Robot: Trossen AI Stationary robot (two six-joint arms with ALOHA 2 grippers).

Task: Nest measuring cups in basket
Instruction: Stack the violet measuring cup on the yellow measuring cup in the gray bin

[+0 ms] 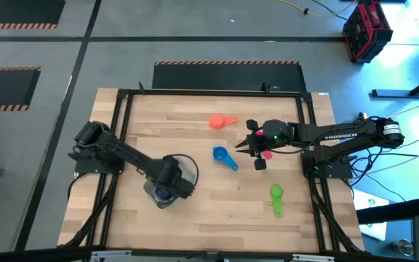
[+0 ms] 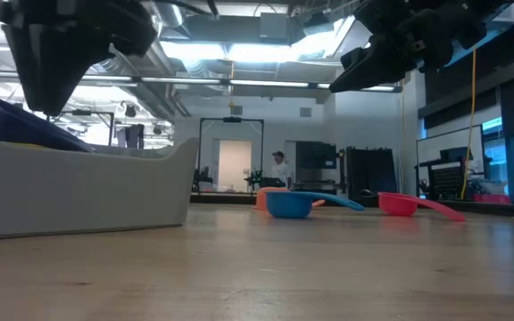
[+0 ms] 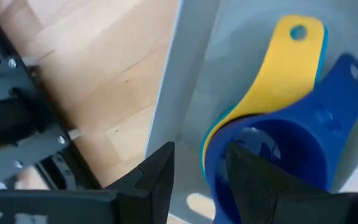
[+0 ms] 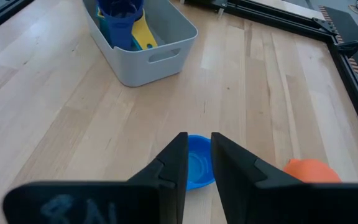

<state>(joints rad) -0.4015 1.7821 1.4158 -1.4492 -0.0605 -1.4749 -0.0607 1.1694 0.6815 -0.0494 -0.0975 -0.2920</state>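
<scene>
The grey-blue basket (image 1: pixel 188 164) (image 4: pixel 160 56) stands near the table's left. Inside it, a yellow-orange cup (image 3: pixel 272 81) sits in a teal one (image 3: pixel 209 140), with a dark blue-purple cup (image 3: pixel 303 137) on top. My left gripper (image 3: pixel 199 165) (image 1: pixel 169 186) hovers open over them. My right gripper (image 4: pixel 199 146) (image 1: pixel 243 148) hangs above the table's middle, its fingers a narrow gap apart, pointing at the light blue cup (image 1: pixel 223 157) (image 4: pixel 194 163). The pink-red cup (image 1: pixel 265 154) (image 2: pixel 402 205) lies under the right arm. The coral-orange cup (image 1: pixel 220 121) and green cup (image 1: pixel 276 195) rest on the table.
A black metal frame (image 1: pixel 122 109) runs around the wooden table top. The loose cups lie in the table's right half, the green one nearest the near edge. Bare wood lies between the basket and the blue cup. A person (image 2: pixel 279 168) stands far off in the room behind.
</scene>
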